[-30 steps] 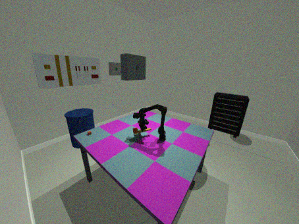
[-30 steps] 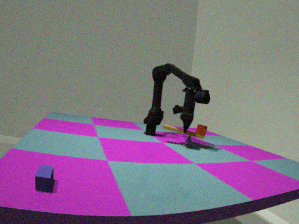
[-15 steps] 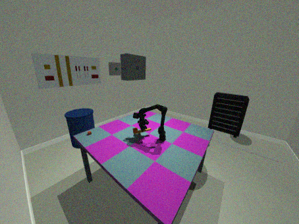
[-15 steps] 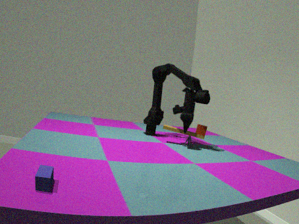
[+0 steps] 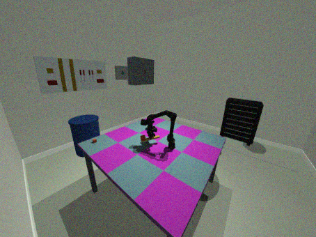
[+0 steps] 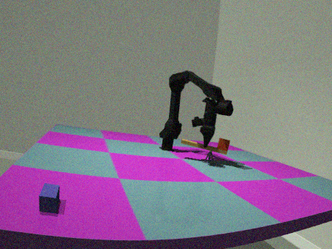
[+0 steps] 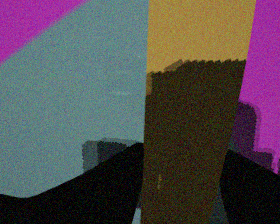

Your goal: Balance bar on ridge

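Note:
The yellow-brown bar (image 5: 156,136) (image 6: 190,142) (image 7: 200,30) has an orange-red block (image 5: 143,137) (image 6: 224,144) at one end. My gripper (image 5: 152,137) (image 6: 206,146) (image 7: 181,155) points down and is shut on the bar between its ends, a little above the table (image 5: 167,185) (image 6: 175,202). In the wrist view the bar runs between the two dark fingers, its nearer part in shadow. The exterior view shows a small dark shape under the bar. I cannot tell whether it is the ridge or shadow, or whether the bar touches the ridge.
A dark blue cube (image 6: 50,198) sits near the table edge in the exterior view, well away from the arm. A small orange-red object (image 5: 94,141) lies near the table's left corner in the top view. A blue barrel (image 5: 84,130) stands beyond that corner.

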Controlling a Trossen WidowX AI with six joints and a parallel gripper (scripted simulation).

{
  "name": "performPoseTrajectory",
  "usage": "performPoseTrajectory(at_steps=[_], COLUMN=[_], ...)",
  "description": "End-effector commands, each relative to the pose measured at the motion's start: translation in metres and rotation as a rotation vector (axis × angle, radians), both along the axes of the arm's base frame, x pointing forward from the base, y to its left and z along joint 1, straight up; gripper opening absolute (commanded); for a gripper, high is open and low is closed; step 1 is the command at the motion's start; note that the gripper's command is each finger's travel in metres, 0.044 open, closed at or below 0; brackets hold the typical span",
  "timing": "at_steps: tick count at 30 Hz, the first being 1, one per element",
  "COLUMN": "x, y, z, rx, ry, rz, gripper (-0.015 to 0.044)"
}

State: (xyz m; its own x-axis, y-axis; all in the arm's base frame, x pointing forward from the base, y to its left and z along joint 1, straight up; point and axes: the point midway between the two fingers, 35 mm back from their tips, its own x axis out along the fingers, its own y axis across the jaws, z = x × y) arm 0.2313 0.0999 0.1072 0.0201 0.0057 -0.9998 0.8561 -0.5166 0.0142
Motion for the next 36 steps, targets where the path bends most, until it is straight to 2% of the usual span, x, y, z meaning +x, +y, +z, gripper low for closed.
performPoseTrajectory(at_steps=[1,36], x=[0.0001,-0.0004], y=[0.0005,0.0001], z=[-0.0017,-0.0047], rx=[0.003,0.003], ry=[0.001,0.001], rz=[-0.005,-0.005], gripper=[0.0,0.0])
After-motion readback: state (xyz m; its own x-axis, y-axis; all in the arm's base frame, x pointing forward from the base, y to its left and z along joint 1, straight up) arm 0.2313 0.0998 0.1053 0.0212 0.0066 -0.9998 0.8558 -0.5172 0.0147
